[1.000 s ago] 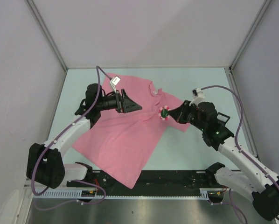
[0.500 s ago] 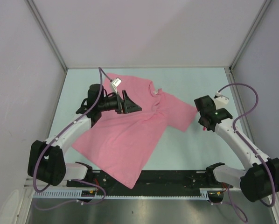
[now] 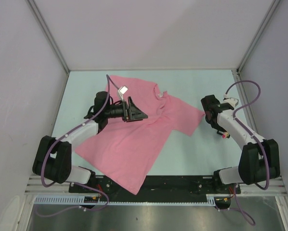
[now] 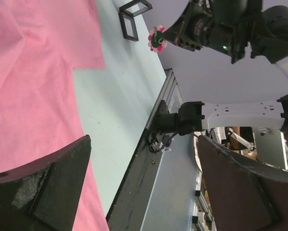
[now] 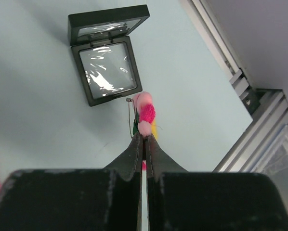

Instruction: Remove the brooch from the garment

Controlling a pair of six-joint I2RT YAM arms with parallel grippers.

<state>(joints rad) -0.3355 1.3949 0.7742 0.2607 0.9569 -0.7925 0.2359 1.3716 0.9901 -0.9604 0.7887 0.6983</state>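
Quick headcount here: one pink T-shirt [image 3: 129, 142], one little flower brooch [image 5: 146, 114], and one black hinged display box [image 5: 108, 53] made of two framed halves, all over one pale desk [image 3: 192, 154]. Robot-wise there's a left arm [image 3: 81, 131] and a right arm [image 3: 235, 127], so two, each trailing one purple cable [image 3: 245, 83].

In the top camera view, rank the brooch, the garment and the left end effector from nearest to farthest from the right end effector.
1. brooch, pinched in the right end effector itself.
2. garment, its sleeve lying to the left.
3. left end effector, farther left, over the garment.
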